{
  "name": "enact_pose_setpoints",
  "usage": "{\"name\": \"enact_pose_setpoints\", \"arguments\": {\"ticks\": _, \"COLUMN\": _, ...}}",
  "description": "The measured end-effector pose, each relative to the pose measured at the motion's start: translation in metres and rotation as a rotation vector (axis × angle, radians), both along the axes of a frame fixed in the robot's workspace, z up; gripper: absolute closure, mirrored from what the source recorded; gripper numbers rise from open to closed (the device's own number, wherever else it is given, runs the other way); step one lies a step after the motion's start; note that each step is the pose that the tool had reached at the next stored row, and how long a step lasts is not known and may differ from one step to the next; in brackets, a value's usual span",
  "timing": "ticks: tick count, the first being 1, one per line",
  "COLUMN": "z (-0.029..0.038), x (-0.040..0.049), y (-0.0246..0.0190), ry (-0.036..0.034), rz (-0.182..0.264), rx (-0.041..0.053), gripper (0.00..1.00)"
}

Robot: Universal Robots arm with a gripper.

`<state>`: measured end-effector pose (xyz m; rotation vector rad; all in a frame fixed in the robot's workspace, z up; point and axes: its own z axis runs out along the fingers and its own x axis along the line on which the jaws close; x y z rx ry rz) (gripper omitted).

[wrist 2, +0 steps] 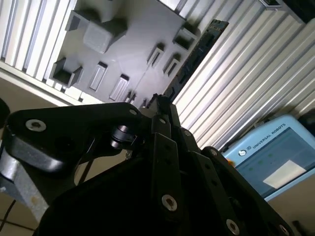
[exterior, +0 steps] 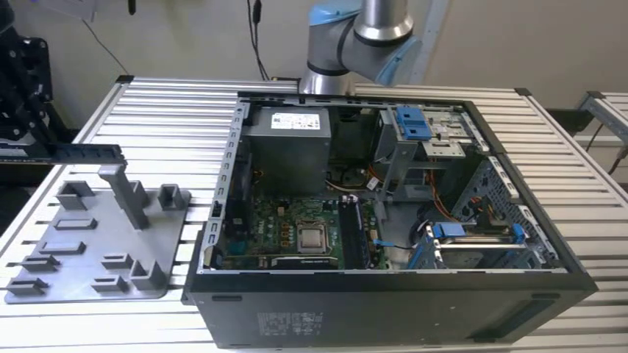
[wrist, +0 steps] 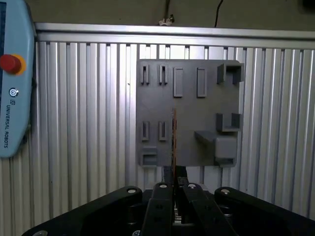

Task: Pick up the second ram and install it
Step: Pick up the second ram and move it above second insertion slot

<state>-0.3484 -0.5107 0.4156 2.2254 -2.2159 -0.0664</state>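
Note:
The second ram (exterior: 88, 153) is a dark narrow stick held level above the grey tray (exterior: 88, 254) at the exterior view's left. My gripper (exterior: 22, 140) is shut on it near its middle. In the second wrist view the ram (wrist 2: 197, 54) runs out from the gripper (wrist 2: 160, 101) over the tray (wrist 2: 133, 39). The first wrist view sees the ram (wrist: 173, 137) edge-on as a thin line in front of the gripper (wrist: 174, 173), with the tray (wrist: 197, 110) beneath it.
The open computer case (exterior: 549, 272) takes up the middle and the exterior view's right, with its motherboard (exterior: 294, 235) on the floor of the case. The arm's base (exterior: 358, 37) stands behind the case. A teach pendant (wrist: 15, 78) lies on the slatted table (exterior: 167, 110).

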Motion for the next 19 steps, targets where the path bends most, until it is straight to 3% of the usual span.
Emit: {"name": "enact_pose_setpoints", "arguments": {"ticks": 19, "z": 0.0001, "x": 0.0662, "y": 0.0000, "ry": 0.0145, "rz": 0.000, "rx": -0.0001, "gripper": 0.86}}
